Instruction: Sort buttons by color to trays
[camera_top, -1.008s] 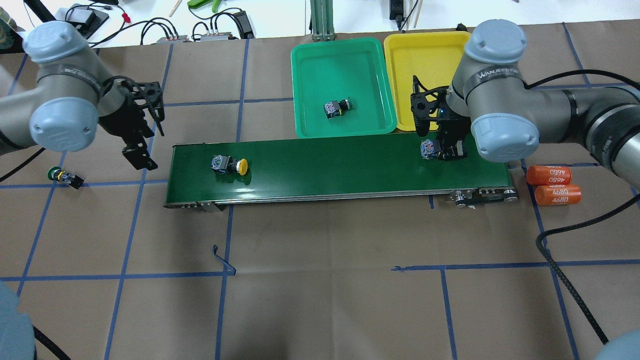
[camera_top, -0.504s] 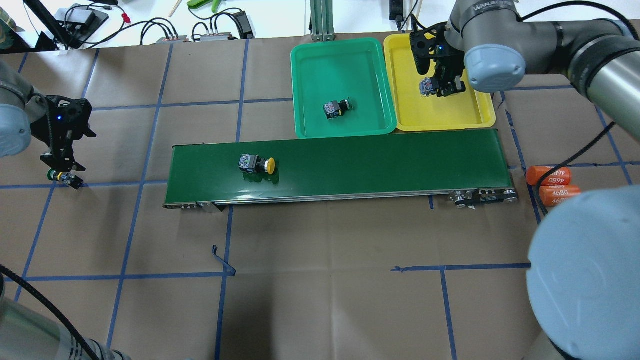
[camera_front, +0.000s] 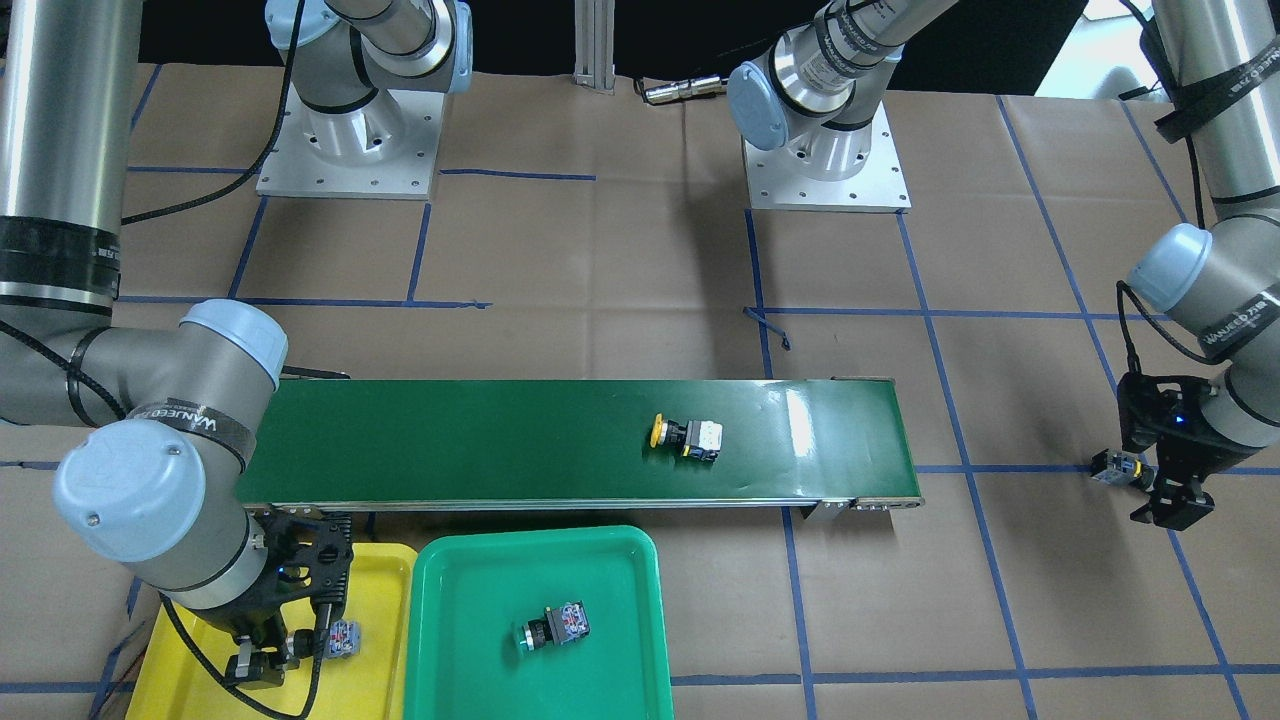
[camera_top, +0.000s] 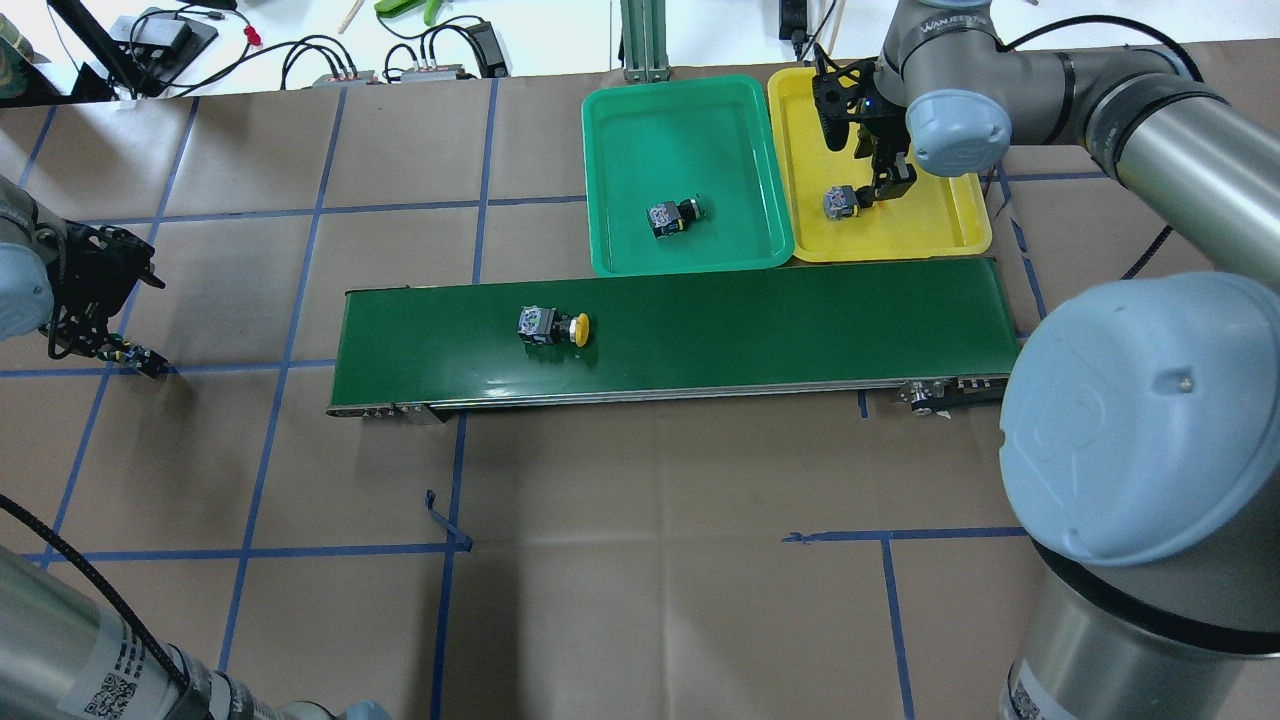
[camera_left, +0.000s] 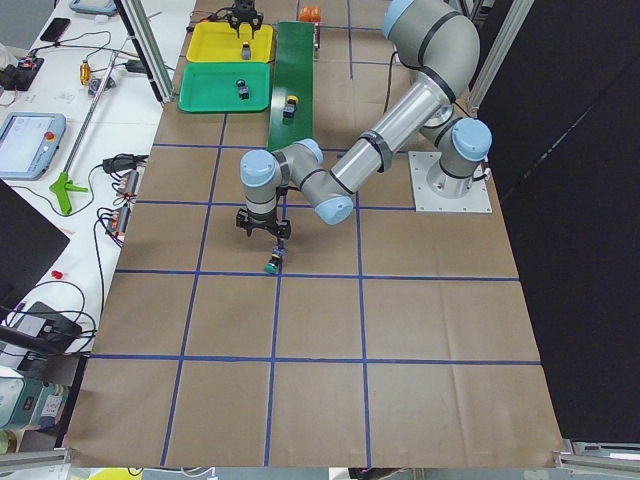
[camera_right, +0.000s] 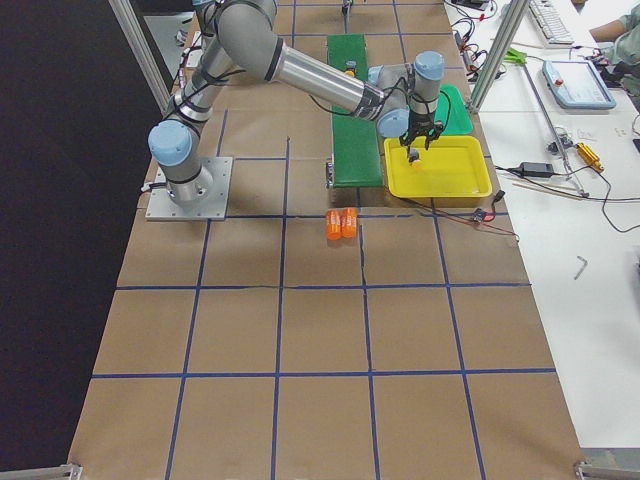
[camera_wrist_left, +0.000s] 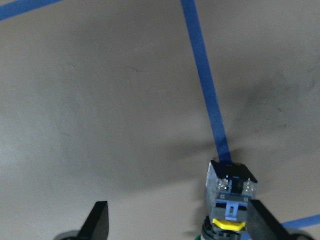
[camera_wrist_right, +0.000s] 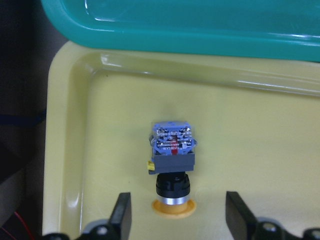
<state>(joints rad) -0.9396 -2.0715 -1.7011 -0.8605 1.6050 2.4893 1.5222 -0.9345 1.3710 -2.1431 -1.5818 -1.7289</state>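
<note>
Button, lower right of frame: seems light, rigid; take flat body sides, not cap. Left gripper wide, right gripper half open.

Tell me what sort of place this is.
Probably a robotics lab or test cell rather than a factory line: a table covered in brown paper gridded with blue tape, a short dark green conveyor belt set on it, and a white side bench holding what looks like a control pendant.
</note>
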